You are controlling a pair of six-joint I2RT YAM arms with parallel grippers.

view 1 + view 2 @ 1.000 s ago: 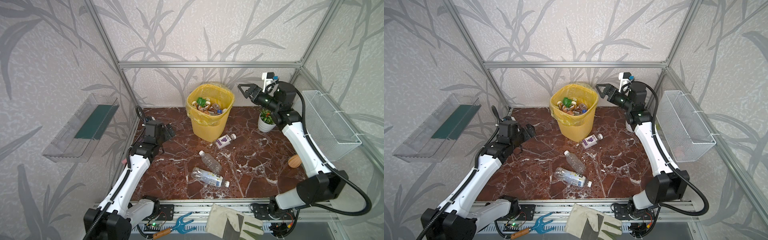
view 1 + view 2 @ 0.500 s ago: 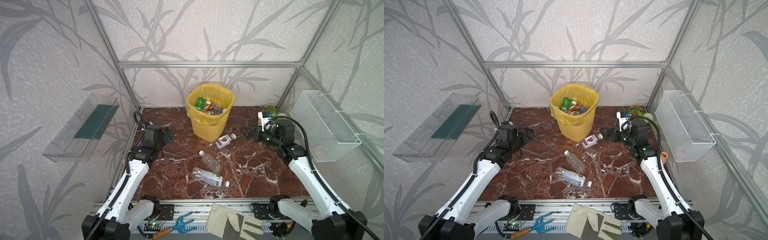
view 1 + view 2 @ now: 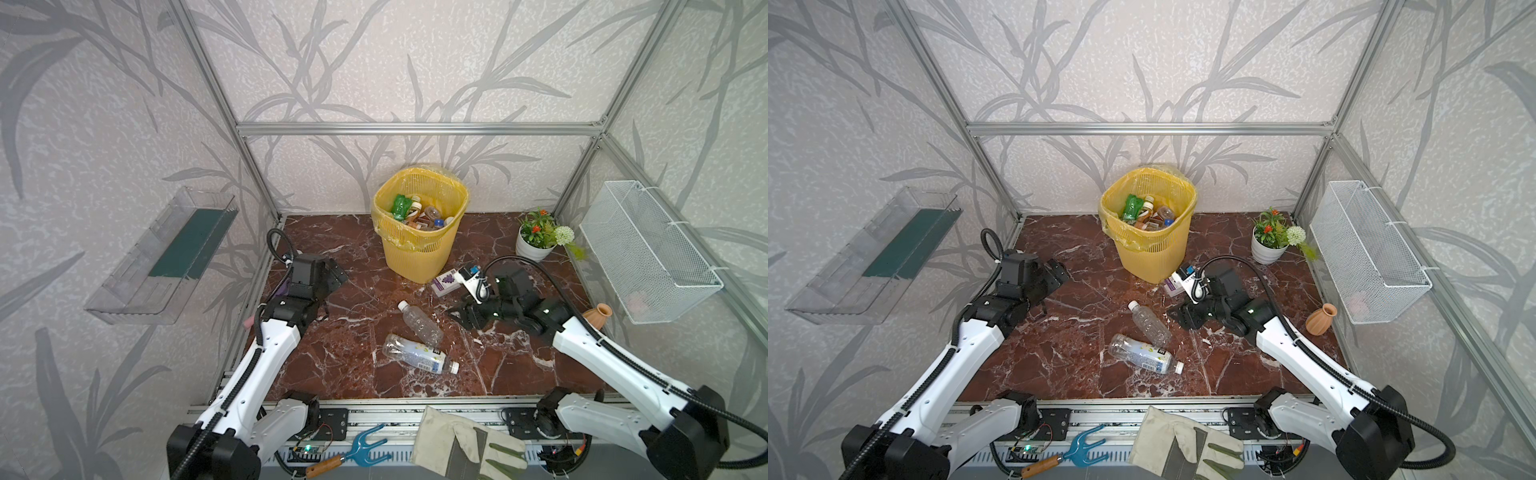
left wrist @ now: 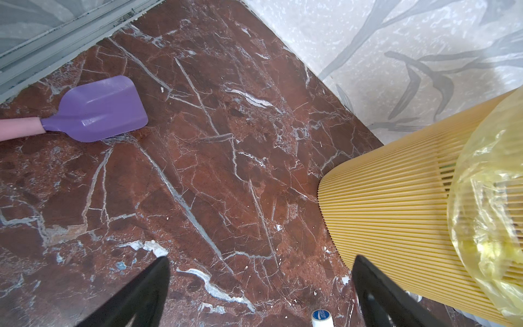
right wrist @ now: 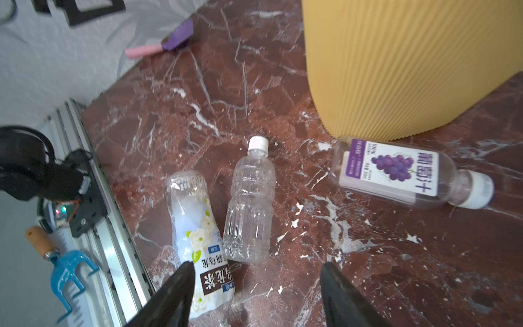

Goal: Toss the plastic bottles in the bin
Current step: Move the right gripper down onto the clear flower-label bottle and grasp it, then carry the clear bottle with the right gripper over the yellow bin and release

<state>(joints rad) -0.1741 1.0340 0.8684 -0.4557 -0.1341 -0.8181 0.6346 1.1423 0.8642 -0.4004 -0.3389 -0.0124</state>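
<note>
The yellow bin (image 3: 415, 257) (image 3: 1150, 259) stands at the back with several plastic bottles inside. Three plastic bottles lie on the marble floor in front of it. They are a grape-label bottle (image 3: 445, 286) (image 5: 396, 172), a clear bottle (image 3: 419, 323) (image 5: 250, 203) and a crushed flower-label bottle (image 3: 415, 356) (image 5: 195, 232). My right gripper (image 3: 455, 315) (image 5: 256, 273) hangs low just right of the clear bottle, open and holding nothing. My left gripper (image 3: 337, 274) (image 4: 261, 264) is open and empty over the floor left of the bin (image 4: 396, 198).
A potted plant (image 3: 538, 237) and a terracotta vase (image 3: 598, 313) stand at the right. A white wire basket (image 3: 648, 253) hangs on the right wall and a clear shelf (image 3: 166, 253) on the left wall. A purple scoop (image 4: 99, 110) lies by the left edge. A glove (image 3: 461, 444) and a blue hand fork (image 3: 357, 451) lie in front.
My right arm has swung down from beside the bin's rim to well above the floor near the clear bottle, and its jaws have narrowed. The left arm has shifted slightly.
</note>
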